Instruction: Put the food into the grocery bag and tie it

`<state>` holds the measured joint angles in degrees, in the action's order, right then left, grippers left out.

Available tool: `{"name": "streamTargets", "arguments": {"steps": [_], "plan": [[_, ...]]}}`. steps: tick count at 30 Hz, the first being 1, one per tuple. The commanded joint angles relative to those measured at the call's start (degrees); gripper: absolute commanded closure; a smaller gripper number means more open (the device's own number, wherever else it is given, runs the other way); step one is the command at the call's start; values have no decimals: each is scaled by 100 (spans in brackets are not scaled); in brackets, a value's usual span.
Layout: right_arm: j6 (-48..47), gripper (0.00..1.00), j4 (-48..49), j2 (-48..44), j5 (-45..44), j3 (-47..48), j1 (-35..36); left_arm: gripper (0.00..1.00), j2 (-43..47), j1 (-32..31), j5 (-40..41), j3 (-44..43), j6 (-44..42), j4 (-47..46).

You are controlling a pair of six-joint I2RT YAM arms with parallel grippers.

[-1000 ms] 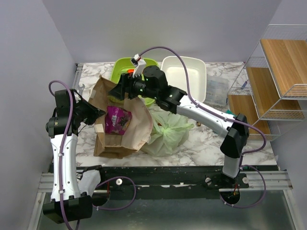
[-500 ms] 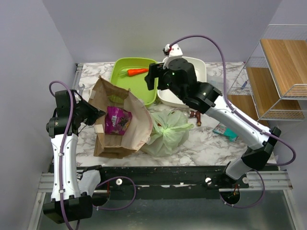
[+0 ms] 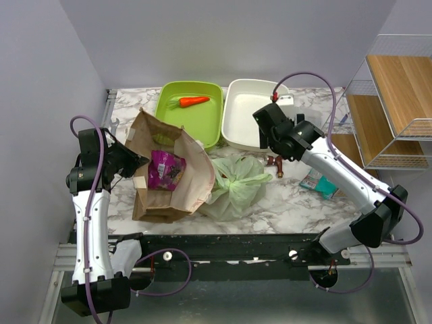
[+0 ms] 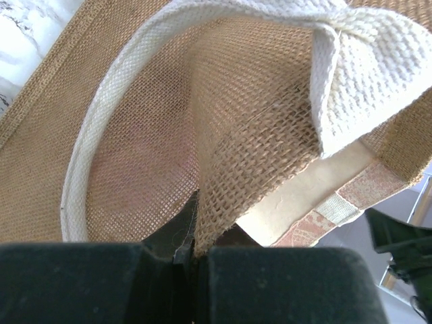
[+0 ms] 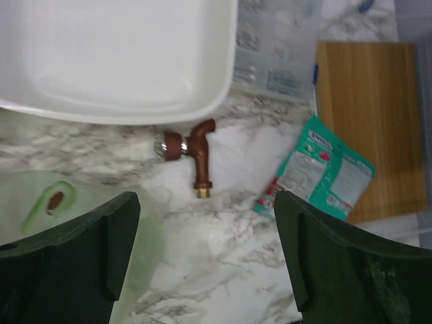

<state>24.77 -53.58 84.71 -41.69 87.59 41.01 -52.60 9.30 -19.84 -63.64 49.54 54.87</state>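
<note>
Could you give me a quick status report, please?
Left gripper shut on brown bag edge. Right gripper open, empty. Grocery bag lies beside brown bag. Small tap under right gripper.

The left gripper (image 4: 192,251) has its two black fingers (image 4: 81,280) pressed together on a fold of a brown woven burlap bag (image 4: 250,155). The pinched fold rises straight up from between the fingertips. A white woven cotton band (image 4: 88,162) trims the bag's edge, curving up to the left of the fingers and across above them. Just above the right finger lies a cream panel (image 4: 304,196) with a faded red patterned strip. A white marbled tabletop (image 4: 27,27) shows far up and to the left.
</note>
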Motion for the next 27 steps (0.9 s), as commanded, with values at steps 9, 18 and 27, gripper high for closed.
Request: {"name": "streamTargets", "arguments": {"steps": [9, 18, 27], "plan": [[2119, 6, -951, -257, -730, -2234, -941, 100, 253, -69, -339, 228, 78, -99], [2005, 5, -84, -82, -592, -2895, -1243, 100, 355, -110, -331, 319, 69, -93], [1740, 3, 696, 387, -143, -3056, -1597, 100, 424, -112, -343, 356, 65, -95]]}}
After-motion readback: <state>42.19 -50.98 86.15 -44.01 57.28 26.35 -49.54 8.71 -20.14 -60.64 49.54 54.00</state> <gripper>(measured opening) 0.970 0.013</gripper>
